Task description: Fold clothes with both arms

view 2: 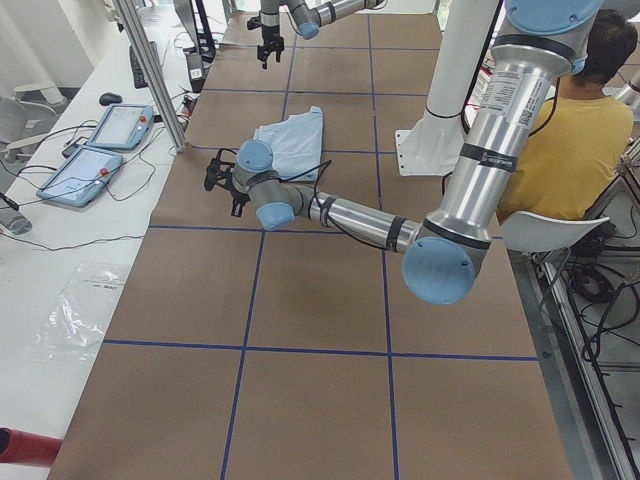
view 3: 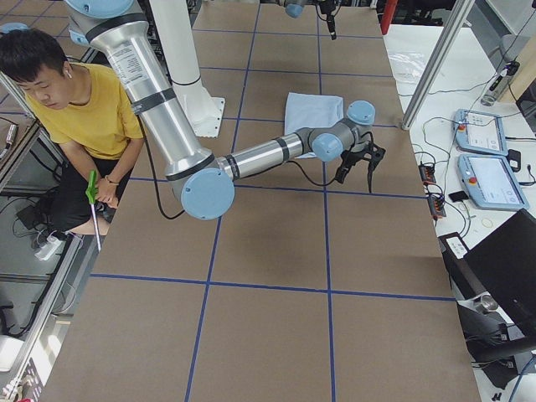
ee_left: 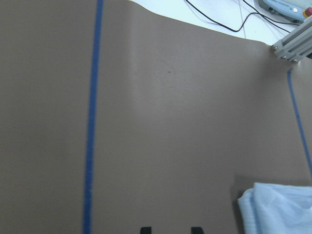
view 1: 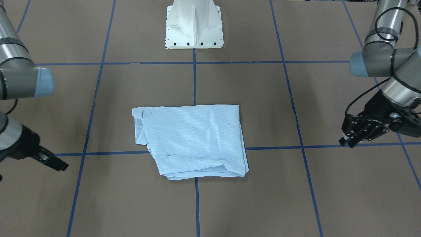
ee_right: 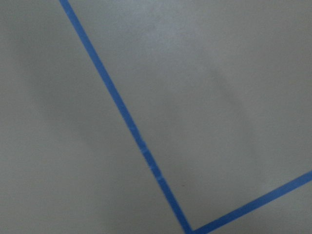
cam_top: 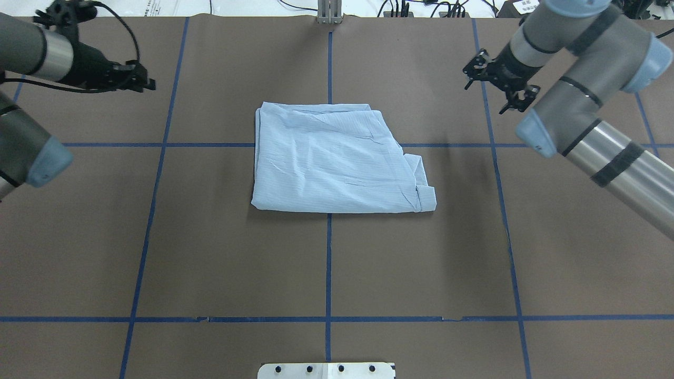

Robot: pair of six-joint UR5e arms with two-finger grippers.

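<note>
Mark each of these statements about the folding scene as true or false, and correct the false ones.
1. The pale-blue striped shirt lies in a compact, roughly rectangular fold on the brown table. True.
2. The black two-finger left gripper is clamped on the shirt's edge. False: it is open, off to the side over bare table, clear of the shirt and holding nothing.
3. The shirt covers a crossing of the blue tape lines. True.
4. The black two-finger right gripper presses down on the middle of the shirt. False: it is open and empty, well apart from the shirt on the other side.
</note>
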